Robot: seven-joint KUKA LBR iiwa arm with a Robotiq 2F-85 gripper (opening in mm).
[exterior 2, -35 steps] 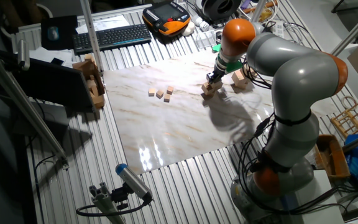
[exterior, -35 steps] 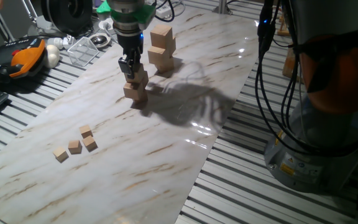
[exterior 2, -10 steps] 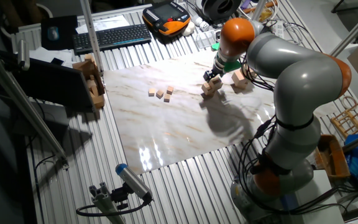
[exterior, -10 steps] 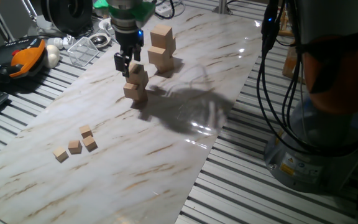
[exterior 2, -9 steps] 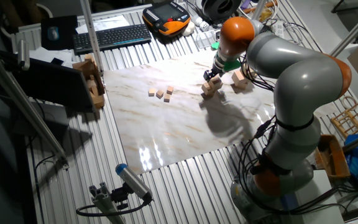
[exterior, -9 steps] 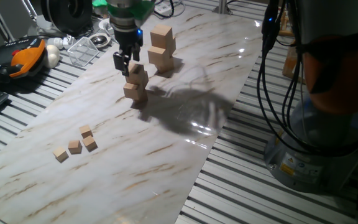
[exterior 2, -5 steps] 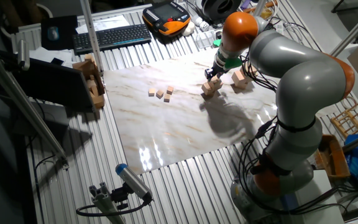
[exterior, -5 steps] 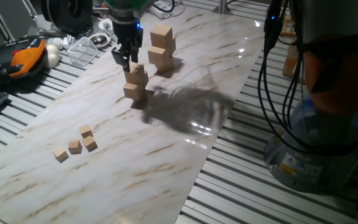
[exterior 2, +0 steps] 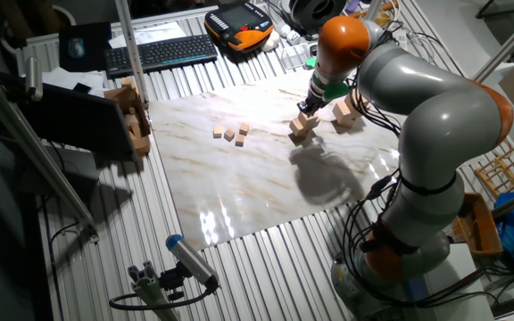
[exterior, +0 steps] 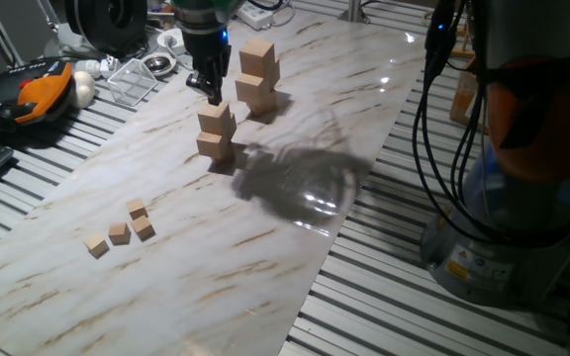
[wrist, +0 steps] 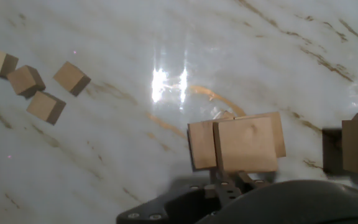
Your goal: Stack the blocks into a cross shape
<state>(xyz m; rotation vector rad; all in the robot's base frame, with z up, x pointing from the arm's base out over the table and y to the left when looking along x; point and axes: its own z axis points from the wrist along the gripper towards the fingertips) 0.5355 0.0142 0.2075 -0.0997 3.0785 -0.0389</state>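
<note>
Now the jaws (exterior: 209, 87) are nearly shut and empty, lifting clear above the stack (exterior: 216, 132) just released mid-tabletop (exterior: 295, 257); another is waiting just behind.

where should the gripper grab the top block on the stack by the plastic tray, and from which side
Take the top block of the far stack from straight above, with one finger on each of two opposite vertical faces. It sits highest there, so its flat, smooth sides look free all round and nothing stands over it. The gripper hangs beside it above the nearer stack, so coming in low from that side risks a knock.
</note>
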